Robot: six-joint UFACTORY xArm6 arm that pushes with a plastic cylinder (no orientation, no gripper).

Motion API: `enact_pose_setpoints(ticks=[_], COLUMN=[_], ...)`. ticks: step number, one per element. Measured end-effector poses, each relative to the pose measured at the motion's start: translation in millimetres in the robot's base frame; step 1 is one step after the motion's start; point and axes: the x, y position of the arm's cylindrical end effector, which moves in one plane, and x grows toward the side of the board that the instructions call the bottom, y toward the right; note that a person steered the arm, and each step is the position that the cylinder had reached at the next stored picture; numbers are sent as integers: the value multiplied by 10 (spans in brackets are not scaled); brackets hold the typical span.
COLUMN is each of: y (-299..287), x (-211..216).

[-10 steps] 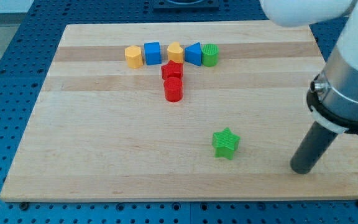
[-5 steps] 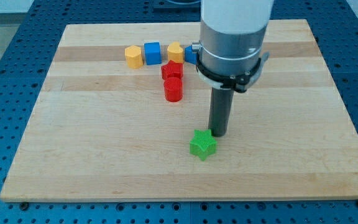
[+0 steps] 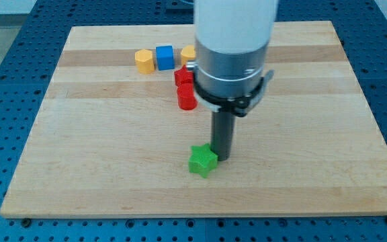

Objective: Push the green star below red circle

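Just left of my tip (image 3: 220, 157), green star (image 3: 202, 161), touching

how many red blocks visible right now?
2. A red block shows beside the arm, shape unclear; the red circle sits just below it, touching. The arm covers the row's right end, so more could be hidden. My tip is at the green star's right.

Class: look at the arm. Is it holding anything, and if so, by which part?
Nothing is held. The arm ends in a plain rod; my tip stands against the green star on its upper-right side, only for pushing.
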Motion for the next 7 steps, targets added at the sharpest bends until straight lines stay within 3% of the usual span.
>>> enact_pose_setpoints(ticks=[1, 2, 4, 5, 6, 7], y=[37, 289, -282, -497, -494, -546], x=[-9, 392, 591, 234, -478, -657])
